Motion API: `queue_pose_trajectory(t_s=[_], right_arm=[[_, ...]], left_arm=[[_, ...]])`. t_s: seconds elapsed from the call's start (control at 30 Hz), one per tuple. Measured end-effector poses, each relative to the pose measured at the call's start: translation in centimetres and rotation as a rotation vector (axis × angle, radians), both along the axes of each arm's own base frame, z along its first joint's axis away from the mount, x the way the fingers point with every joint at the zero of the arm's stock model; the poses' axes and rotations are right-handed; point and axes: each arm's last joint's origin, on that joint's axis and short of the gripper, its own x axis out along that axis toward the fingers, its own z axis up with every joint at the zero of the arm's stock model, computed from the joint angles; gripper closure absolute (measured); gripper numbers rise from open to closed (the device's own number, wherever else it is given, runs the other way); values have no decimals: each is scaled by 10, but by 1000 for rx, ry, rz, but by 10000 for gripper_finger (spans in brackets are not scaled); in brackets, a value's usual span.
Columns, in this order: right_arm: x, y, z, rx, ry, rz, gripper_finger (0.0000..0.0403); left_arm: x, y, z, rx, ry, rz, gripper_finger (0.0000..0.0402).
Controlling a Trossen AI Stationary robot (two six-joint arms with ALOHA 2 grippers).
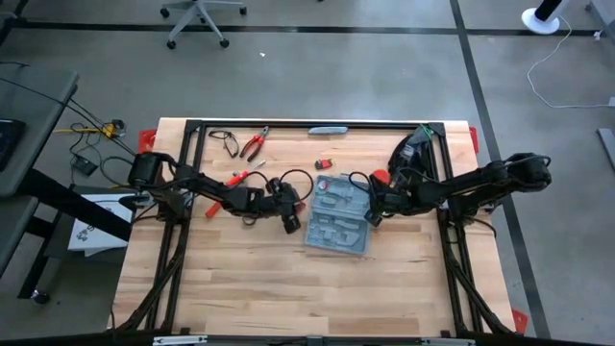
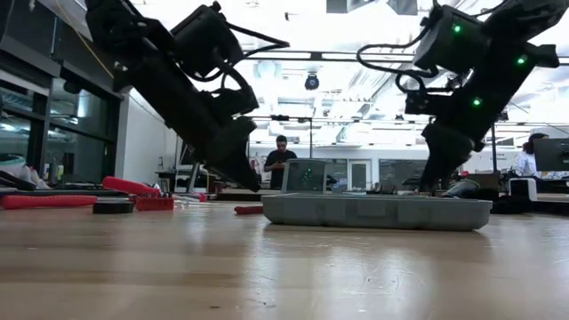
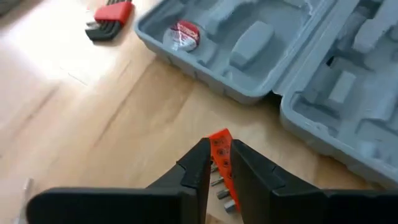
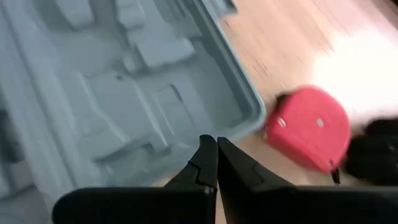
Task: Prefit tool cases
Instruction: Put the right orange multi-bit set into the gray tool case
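The grey-blue tool case (image 1: 338, 219) lies open and flat on the wooden table, its moulded slots facing up; a round red-and-white item (image 3: 183, 35) sits in one slot. My left gripper (image 3: 219, 146) hovers just off the case's left side (image 1: 291, 224), slightly open above a small red bit holder (image 3: 221, 155). My right gripper (image 4: 216, 142) is shut and holds nothing; it hangs at the case's right edge (image 1: 373, 217), next to a red tape measure (image 4: 308, 127). My left gripper holds nothing; the red bit holder is below its two parted fingers. The holder's red end (image 3: 219, 135) pokes out past the fingertips, and its metal bits (image 3: 220, 185) show farther back in the gap. The fingers slant down toward the case. The holder lies on the table.
A red hex key set (image 3: 111, 18) lies on the table beyond the case's far left corner. Red-handled pliers (image 1: 255, 144), another red-handled tool (image 1: 240, 178) and a small red piece (image 1: 324, 164) lie toward the far edge. Bare wood lies on the near side of the case.
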Motion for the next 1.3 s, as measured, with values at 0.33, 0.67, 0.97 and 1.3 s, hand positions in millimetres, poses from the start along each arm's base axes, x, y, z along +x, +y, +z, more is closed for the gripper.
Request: queue_pose_trajectory(t_s=[0.33,0.67,0.97,1.3], right_arm=[[-2,0,-2,12,6,-18,403],[-12,0,-25,70,-92,-44,403],[-11,0,-25,82,-120,-53,403],[-5,-2,-22,75,-180,-44,403]], left_arm=[[-5,8,-6,-148,56,35,260],[-5,12,-5,-160,42,53,217],[-4,11,-9,-181,56,32,215],[0,11,-26,-171,89,27,215]])
